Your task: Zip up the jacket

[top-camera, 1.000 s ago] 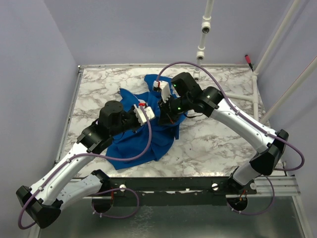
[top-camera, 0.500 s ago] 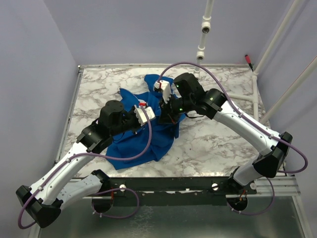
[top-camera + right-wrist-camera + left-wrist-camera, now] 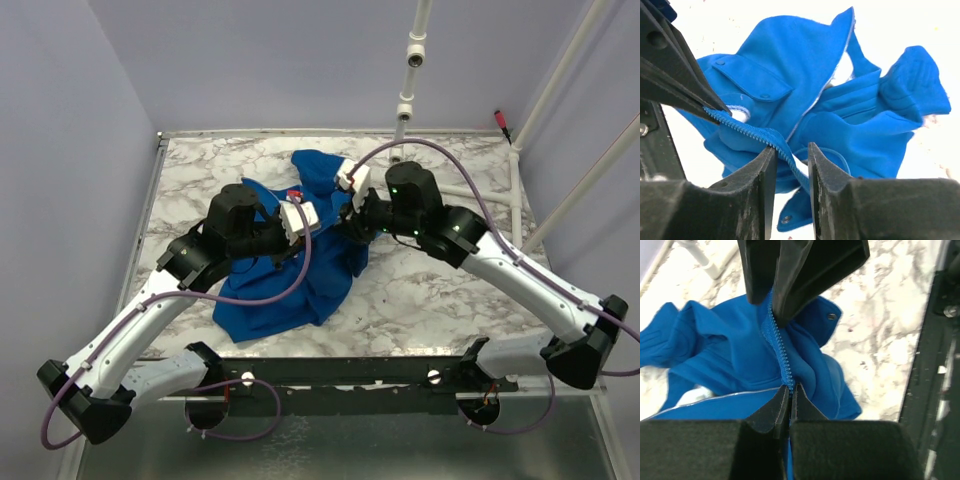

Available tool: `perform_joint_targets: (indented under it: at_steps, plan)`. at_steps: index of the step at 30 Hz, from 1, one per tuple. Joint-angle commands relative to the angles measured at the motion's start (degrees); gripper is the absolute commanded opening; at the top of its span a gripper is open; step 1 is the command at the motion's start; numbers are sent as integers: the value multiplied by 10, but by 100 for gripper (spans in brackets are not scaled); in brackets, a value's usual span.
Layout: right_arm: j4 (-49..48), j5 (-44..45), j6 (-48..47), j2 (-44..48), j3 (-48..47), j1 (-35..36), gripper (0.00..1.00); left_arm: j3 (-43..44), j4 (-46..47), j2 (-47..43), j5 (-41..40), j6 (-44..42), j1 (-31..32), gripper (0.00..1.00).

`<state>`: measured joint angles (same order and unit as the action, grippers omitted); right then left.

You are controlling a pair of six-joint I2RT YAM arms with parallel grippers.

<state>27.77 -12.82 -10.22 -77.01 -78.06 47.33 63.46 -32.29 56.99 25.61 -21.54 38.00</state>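
Observation:
The royal-blue jacket lies crumpled on the middle of the marble table, partly lifted between both grippers. My left gripper is shut on the zipper edge; in the left wrist view its jaws pinch the blue zipper teeth. My right gripper faces it a short way off. In the right wrist view its narrow jaws stand open around the same zipper edge. The zipper runs taut between the two. The jacket hangs below, with pale lining showing.
A white pipe rises at the table's back edge, and angled white tubes stand at the right. A metal rail runs along the near edge. Purple cables loop over both arms.
My right gripper has drawn back to the right and away from the left one. The left gripper has shifted up and right. The zipper edge between them is now stretched and raised.

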Motion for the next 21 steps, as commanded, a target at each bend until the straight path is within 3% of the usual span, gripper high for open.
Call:
perform_joint_targets:
  at_steps: [1,4,5,7,13,21]
  plan:
    - [-89,-2,-106,79,54,-7,38,39,-29,10,97,56,-1,0]
    - [-94,-97,-135,129,85,-15,56,46,-19,12,110,72,-1,0]
    - [-88,-134,-139,137,85,-21,66,46,-14,14,115,79,-1,0]
    - [-93,-203,-130,143,83,-41,97,45,-2,12,127,97,-1,0]
    - [-215,-355,-70,103,95,-57,100,49,15,8,141,118,0,0]
    - [-414,-465,10,59,187,-57,100,72,31,5,129,134,-1,0]
